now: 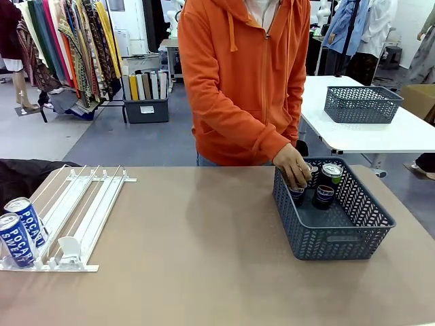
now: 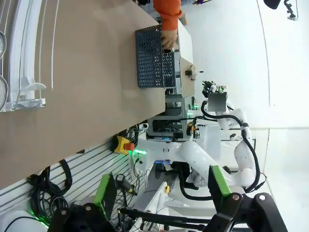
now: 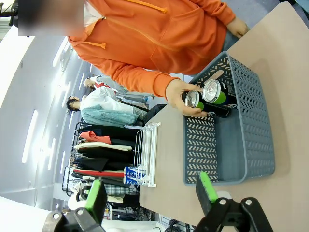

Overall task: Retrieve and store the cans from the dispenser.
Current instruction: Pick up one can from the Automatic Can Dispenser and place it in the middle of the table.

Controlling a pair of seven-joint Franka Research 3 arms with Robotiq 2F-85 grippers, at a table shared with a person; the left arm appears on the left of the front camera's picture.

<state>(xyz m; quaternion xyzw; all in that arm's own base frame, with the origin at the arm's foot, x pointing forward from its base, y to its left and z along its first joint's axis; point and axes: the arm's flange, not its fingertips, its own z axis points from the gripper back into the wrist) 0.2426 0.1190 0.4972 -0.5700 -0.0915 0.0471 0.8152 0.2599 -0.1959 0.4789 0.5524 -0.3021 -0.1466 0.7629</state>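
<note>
The white dispenser [image 1: 81, 210] lies at the table's left, with two blue cans [image 1: 20, 231] standing at its near left end. At the right, a grey lattice basket [image 1: 340, 234] holds dark cans [image 1: 328, 185] with yellow-green labels. A person's hand [image 1: 293, 166] in an orange sleeve grips one can at the basket's far corner. In the left wrist view my left gripper [image 2: 161, 193] is open and empty, far from the dispenser [image 2: 24, 72] and the basket [image 2: 149, 58]. My right gripper [image 3: 152, 193] is open and empty, short of the basket [image 3: 241, 150], the dark cans [image 3: 212, 91] and the hand [image 3: 176, 92].
A second grey basket [image 1: 360, 103] stands on a white table behind, at the right. The brown tabletop [image 1: 197, 251] stretches bare between dispenser and basket. Clothes racks stand at the back left.
</note>
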